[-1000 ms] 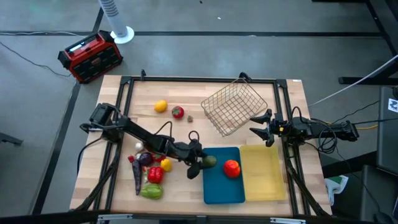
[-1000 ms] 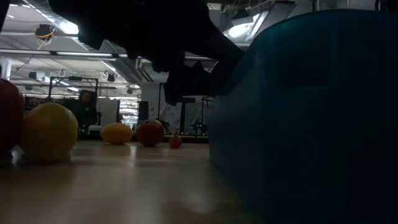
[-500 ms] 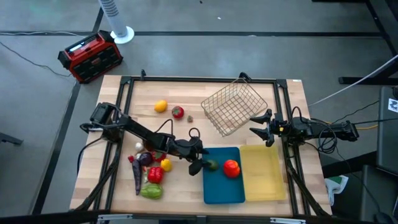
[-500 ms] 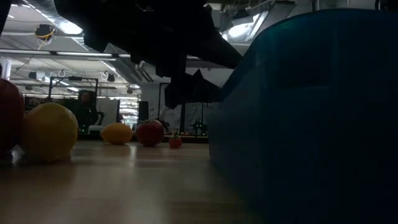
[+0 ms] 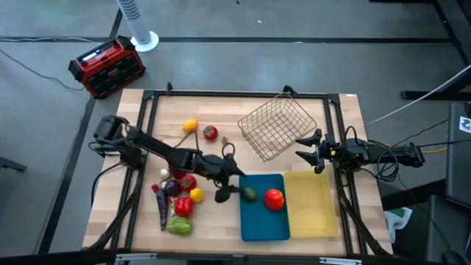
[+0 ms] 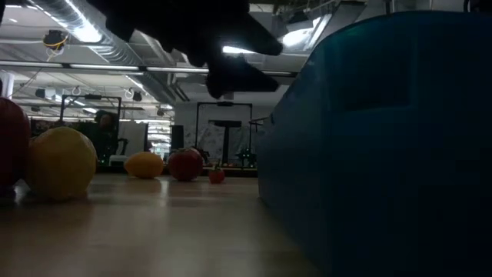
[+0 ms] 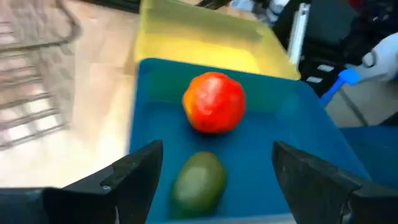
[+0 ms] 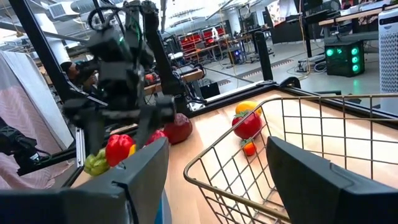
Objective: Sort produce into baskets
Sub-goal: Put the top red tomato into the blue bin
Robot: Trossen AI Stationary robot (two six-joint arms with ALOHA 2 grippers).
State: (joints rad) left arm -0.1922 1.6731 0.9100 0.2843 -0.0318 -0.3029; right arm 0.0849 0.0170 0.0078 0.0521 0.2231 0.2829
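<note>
Left gripper (image 5: pixel 229 185): fingers spread wide, nothing between them, hanging just beside the blue tray's (image 5: pixel 263 224) back-left corner. Green fruit (image 5: pixel 250 194) lying loose in that tray, clear of both fingers, near a red tomato (image 5: pixel 274 198) in the same tray. Pale yellow tray (image 5: pixel 313 206) touching the blue one on its far side, nothing seen in it.

Right gripper (image 5: pixel 312 151): fingers apart, gripping nothing, parked by the wire basket's (image 5: pixel 277 128) rim.

Unsorted pile left of the blue tray: red pepper (image 5: pixel 183 207), green pepper (image 5: pixel 179 226), small yellow fruit (image 5: pixel 196 195), dark purple pieces (image 5: pixel 163 207). Orange fruit (image 5: pixel 190 126) and a red one (image 5: pixel 210 133) farther back, apart from the pile.

Judged step: release done, retreat to the pile due. Best done by lifting clear of the tray wall before swinging, keeping fingers wide, and choosing an outlying piece such as the yellow fruit so neighbours are not nudged.

Left wrist view showed both fruits resting on the tray floor, separate; overhead view showed the pile and both arms. Low view gave only a dark gripper shape above the table, and the blue wall hid the tray's contents. Right wrist view looked through the basket mesh to the far fruits.
</note>
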